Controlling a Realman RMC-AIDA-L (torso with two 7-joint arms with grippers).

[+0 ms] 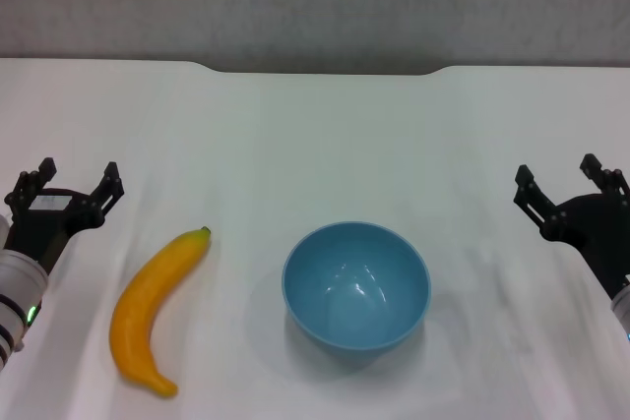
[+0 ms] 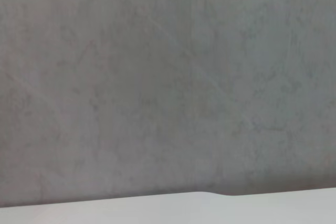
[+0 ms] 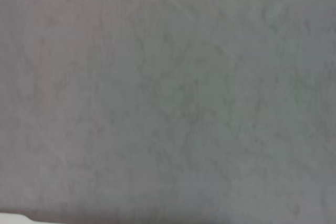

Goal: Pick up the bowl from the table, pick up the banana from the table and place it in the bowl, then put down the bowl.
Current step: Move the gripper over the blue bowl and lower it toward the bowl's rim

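Note:
In the head view a light-blue bowl (image 1: 356,285) stands upright and empty on the white table (image 1: 315,145), near the front centre. A yellow-orange banana (image 1: 156,310) lies flat to the left of the bowl, its dark stem tip pointing toward the far side. My left gripper (image 1: 67,184) is open and empty at the left edge, just left of the banana. My right gripper (image 1: 571,184) is open and empty at the right edge, well right of the bowl. Neither wrist view shows the bowl or the banana.
A grey wall (image 1: 315,2) rises behind the table's far edge, which has a shallow notch (image 1: 325,71). The wrist views show only that wall (image 2: 168,77) (image 3: 168,98) and a thin strip of the table edge (image 2: 157,211).

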